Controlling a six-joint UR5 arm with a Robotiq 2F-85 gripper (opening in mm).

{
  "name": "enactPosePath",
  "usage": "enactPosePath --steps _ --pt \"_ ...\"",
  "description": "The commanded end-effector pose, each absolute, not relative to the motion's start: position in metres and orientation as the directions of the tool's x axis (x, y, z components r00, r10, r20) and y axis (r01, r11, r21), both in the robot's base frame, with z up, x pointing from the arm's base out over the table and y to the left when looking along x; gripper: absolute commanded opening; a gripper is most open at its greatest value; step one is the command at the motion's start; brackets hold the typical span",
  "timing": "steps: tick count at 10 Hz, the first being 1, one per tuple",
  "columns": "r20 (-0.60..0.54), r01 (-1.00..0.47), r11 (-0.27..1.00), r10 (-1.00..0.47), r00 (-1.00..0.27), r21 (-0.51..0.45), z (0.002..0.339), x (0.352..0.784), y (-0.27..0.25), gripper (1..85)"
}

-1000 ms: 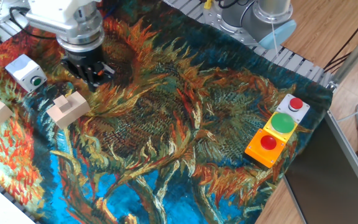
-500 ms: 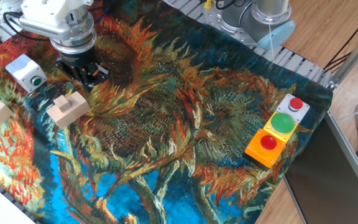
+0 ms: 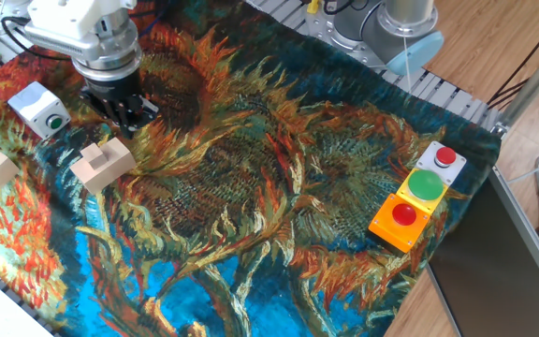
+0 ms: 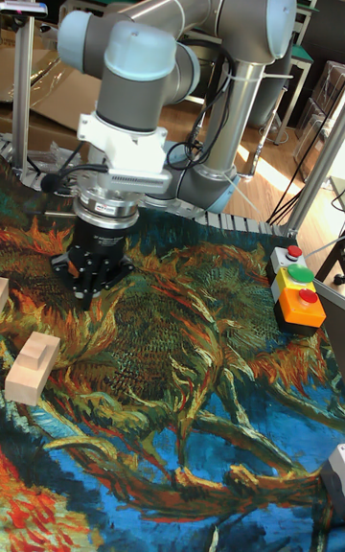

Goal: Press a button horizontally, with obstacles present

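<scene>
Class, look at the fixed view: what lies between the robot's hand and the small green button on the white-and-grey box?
In the fixed view, only bare patterned cloth separates the hand from the button; no block stands there.

The UR5 arm (image 4: 182, 25) is built of silver-grey tubes joined by rounded housings with pale blue-grey end caps. A white flange sits above a ribbed metallic ring at the wrist, where a black cable (image 4: 59, 178) loops out to one side. Below hangs the blocky black gripper (image 4: 91, 269), its body studded with small screws.
</scene>
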State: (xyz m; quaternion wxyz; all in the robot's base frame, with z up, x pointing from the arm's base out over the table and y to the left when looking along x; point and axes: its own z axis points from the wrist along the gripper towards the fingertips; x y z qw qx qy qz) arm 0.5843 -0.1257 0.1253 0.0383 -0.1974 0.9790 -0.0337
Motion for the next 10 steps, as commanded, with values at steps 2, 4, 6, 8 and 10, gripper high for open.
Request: enactPosePath --steps 2,4,6,8,10 --pt "-0.043 -0.434 0.895 -0.440 -0.897 -0.104 0.133 0.585 -0.175 1.3" --pt "-0.064 -0.448 0.890 -0.453 -0.889 -0.082 0.133 0.587 -0.170 1.3" --pt "-0.100 -0.429 0.900 -0.435 -0.895 -0.079 0.134 0.595 -0.166 1.3" --pt "-0.115 -0.408 0.908 -0.417 -0.901 -0.096 0.135 0.600 -0.169 1.3" --pt "-0.103 -0.430 0.895 -0.442 -0.891 -0.118 0.133 0.601 -0.176 1.3"
